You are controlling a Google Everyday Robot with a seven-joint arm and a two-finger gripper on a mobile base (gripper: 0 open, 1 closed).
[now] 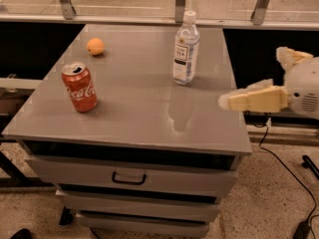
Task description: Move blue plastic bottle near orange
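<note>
The blue plastic bottle (186, 49) stands upright toward the rear right of the worktop (149, 108). Its body is clear with a bluish tint, its white cap is on, and a white-and-dark label wraps its middle. The orange (95, 46), small, round and evenly coloured, rests on the worktop toward the rear left, well apart from the bottle and farther back than it. The gripper (251, 99) hangs at the worktop's right edge, in front of the bottle and to its right, touching neither.
</note>
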